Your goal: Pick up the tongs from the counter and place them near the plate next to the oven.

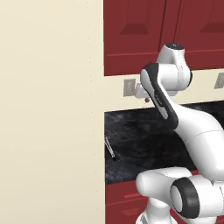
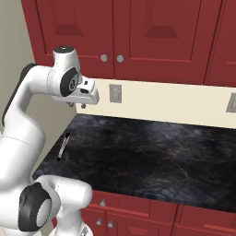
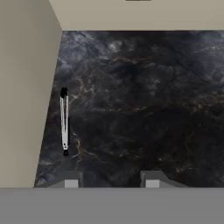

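The tongs lay flat on the black surface, close beside the cream side wall, well short of the back wall. The pincer hung high above the surface, fingers spread apart and holding nothing, the tongs off to one side of it.

In my left base view a cream wall hides the counter's left part and cuts across the tongs' far end. My own arm covers the counter's right side. My fingertips show near the hand view's bottom.
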